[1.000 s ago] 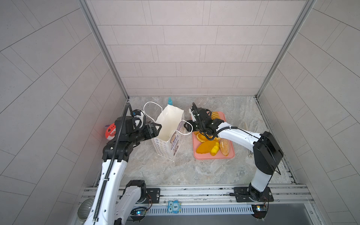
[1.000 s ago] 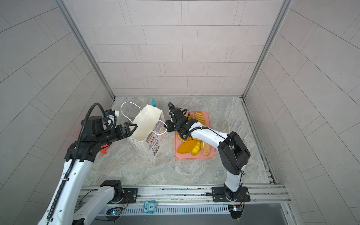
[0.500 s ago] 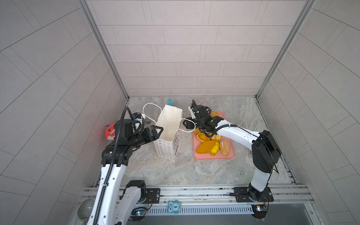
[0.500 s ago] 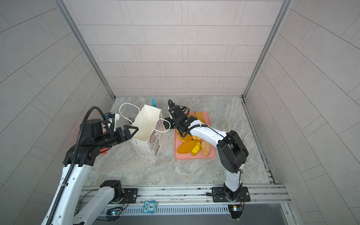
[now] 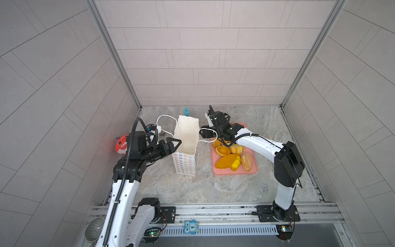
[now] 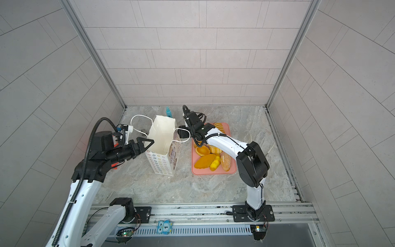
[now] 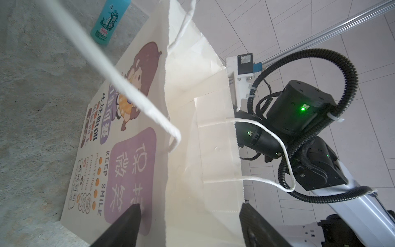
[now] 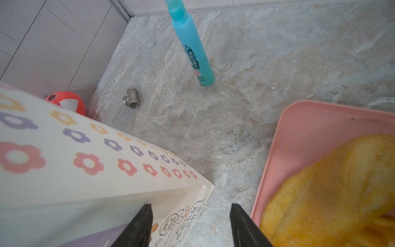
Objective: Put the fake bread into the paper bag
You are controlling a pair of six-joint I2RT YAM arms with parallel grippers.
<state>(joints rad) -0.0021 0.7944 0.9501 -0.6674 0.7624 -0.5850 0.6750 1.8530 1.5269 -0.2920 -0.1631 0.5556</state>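
I read the floor in both top views as a clock, with the far wall at twelve. A red toy sits by the wall at nine and has no part in this job.

My left claw is at the nine o'clock edge of the paper bag, up at its mouth. Its jaws are apart and clamped on nothing. I judge it is there to steady the rim and keep the mouth wide, since the bag is tall and looks easy to tip.

The bag stands upright near the centre, with a teal bottle just behind it at twelve. My right claw hovers at the bag's two o'clock edge, jaws apart and empty. The cord handle loops around it, and I cannot tell whether they touch.

The fake bread that I can see lies on the pink tray at three o'clock of the bag, near enough for short carries. I see none in the bag, so loading looks hardly begun.

The left wrist view adds that the bag's rim runs between my left fingers. It also shows the cartoon girl print. The right wrist view shows only floor and the bag's corner between my right fingers, with no cord pinched. It also shows a small metal pipe fitting on the floor.
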